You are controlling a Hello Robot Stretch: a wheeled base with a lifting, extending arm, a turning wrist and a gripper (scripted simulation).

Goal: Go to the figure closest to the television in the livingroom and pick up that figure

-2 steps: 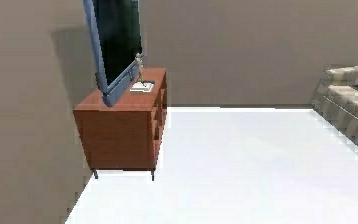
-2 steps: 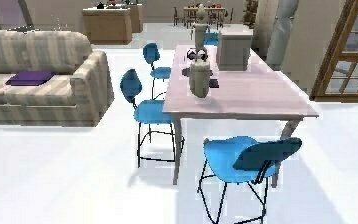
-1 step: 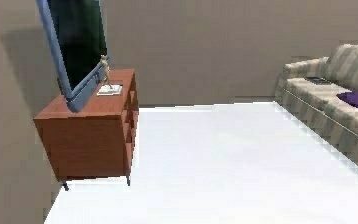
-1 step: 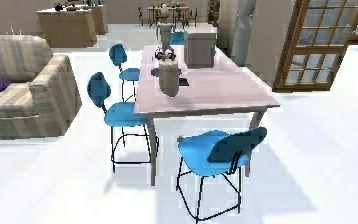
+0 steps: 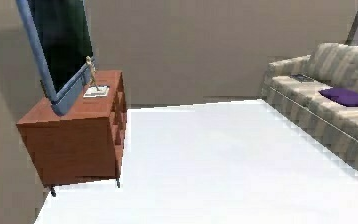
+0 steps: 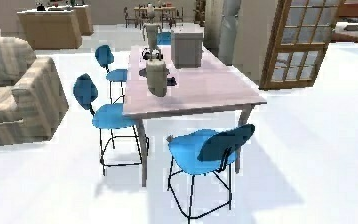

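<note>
Gripper's state cannot be told. Under the television [image 5: 57, 45] stands a wooden cabinet [image 5: 77, 140]. On its top, just beside the television's lower edge, a slim pale figure [image 5: 88, 72] stands upright. It is likely light, rigid and breakable, and best taken mid-body.
</note>
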